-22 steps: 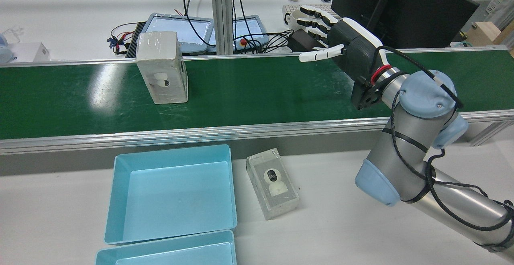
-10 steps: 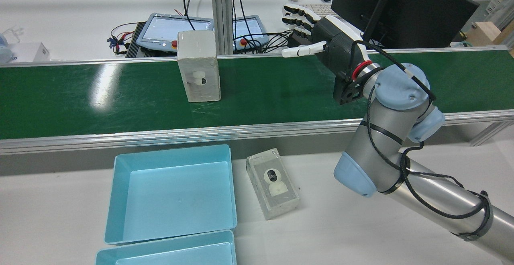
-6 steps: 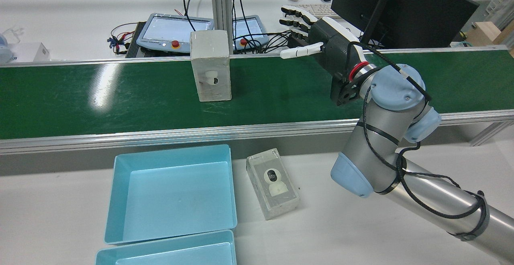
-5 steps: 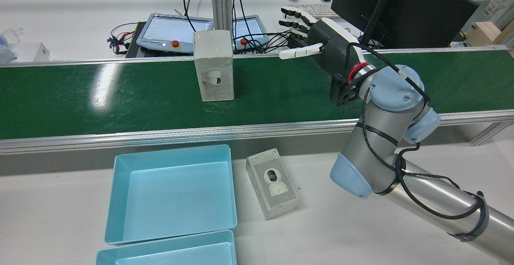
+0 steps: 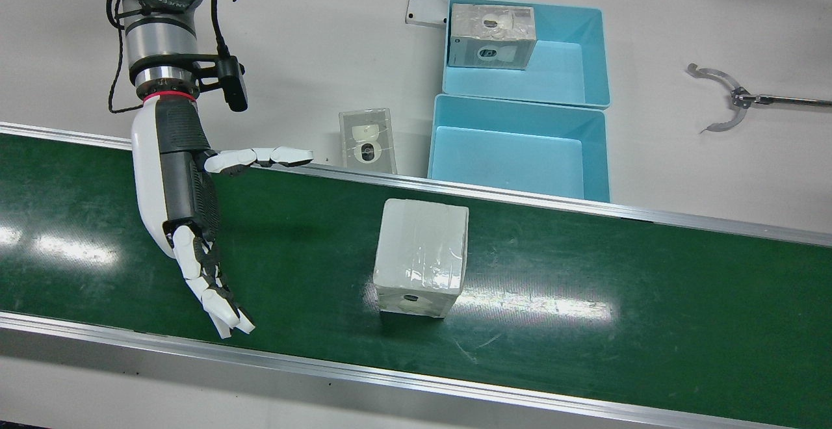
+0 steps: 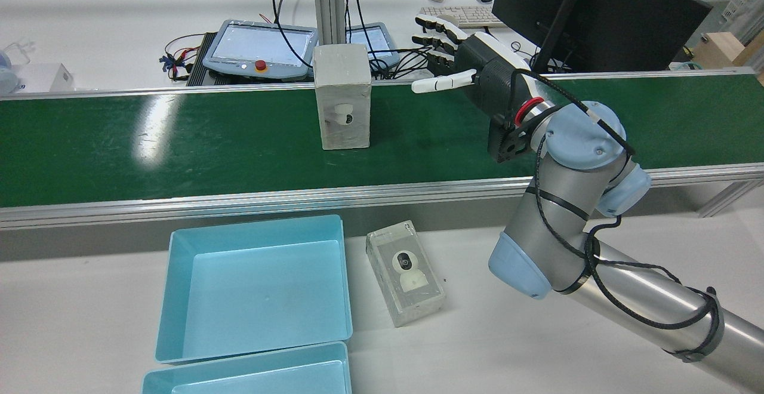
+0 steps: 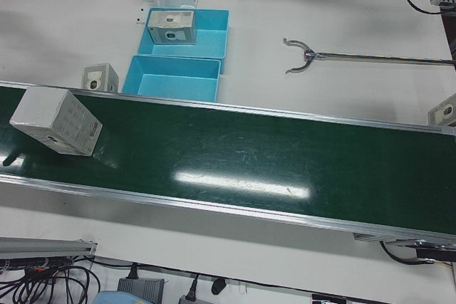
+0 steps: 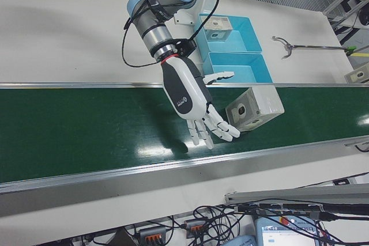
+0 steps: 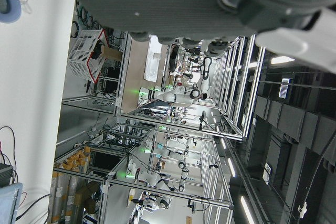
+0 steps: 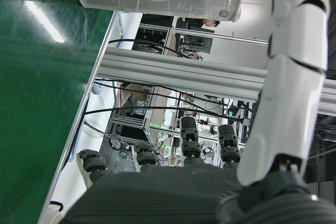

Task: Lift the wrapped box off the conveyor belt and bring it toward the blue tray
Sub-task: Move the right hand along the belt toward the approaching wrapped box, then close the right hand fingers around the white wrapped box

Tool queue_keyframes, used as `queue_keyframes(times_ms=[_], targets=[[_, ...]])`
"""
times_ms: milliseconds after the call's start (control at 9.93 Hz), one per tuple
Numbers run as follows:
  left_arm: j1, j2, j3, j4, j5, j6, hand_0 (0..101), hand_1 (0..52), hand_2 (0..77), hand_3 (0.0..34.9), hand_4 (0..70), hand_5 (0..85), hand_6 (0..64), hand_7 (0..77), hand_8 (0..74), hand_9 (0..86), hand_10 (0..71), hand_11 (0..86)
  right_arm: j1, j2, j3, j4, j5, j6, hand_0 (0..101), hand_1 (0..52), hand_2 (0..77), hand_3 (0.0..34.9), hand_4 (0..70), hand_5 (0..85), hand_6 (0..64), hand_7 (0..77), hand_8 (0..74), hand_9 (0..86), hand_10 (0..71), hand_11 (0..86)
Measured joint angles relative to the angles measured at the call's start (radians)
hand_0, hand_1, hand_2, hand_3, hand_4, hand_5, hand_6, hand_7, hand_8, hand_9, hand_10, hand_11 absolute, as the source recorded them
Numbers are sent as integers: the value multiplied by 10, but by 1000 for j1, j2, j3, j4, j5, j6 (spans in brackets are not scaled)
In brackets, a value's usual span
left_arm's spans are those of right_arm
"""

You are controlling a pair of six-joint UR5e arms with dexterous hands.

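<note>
On the green conveyor belt [image 5: 585, 325], the right robot hand [image 5: 188, 201] hangs palm-sideways with its fingers [image 5: 214, 292] spread wide and its thumb [image 5: 260, 156] stuck out, holding nothing. In the front view, going left to right, the hand comes first, then a bare strip of belt, then the wrapped box [image 5: 422, 257], standing upright on the belt on the hand's palm side, near it but not touching. Beyond the belt's rail, on the white tabletop [image 5: 682, 169], a second wrapped box [image 5: 368, 140] lies flat just beside the nearer blue tray [image 5: 520, 149]; a farther blue tray [image 5: 585, 58] already holds a third box [image 5: 492, 36]. A metal grabber tool [image 5: 721, 97] lies well off to the right. The left robot hand appears only as the dark underside of its palm in its own camera, so its state cannot be told. The step in hand looks like the approach: nothing is grasped yet. The next move likely calls for bringing the open palm against the box's side and closing fingers and thumb across it before lifting.
</note>
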Motion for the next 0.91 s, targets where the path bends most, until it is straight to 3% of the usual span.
queue_keyframes(times_ms=[906], targets=[[0,0,0,0,0,0,0,0,11,0,0,5,0,5,5,0,0,0,-12,0,-37,41,0,0,438,115,125,298,27,175,0,169,16,71,38,65]])
